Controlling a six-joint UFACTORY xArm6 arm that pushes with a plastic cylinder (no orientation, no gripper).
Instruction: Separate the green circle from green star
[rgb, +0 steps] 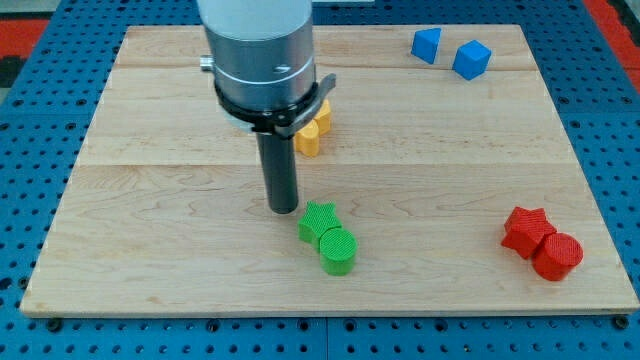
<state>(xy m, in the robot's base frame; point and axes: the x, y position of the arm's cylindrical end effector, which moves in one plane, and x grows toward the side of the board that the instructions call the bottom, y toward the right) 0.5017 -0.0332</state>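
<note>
The green star (318, 220) lies near the board's middle bottom. The green circle (338, 250) touches it on its lower right side. My tip (283, 208) stands on the board just left of the green star, a small gap apart from it. The arm's grey body rises above the tip and covers part of the board toward the view's top.
A yellow block (312, 128) sits partly hidden behind the arm. A blue triangle and a blue cube lie at the top right. A red star (525, 229) and a red circle (557, 255) touch at the bottom right. The wooden board (150, 200) ends at blue pegboard.
</note>
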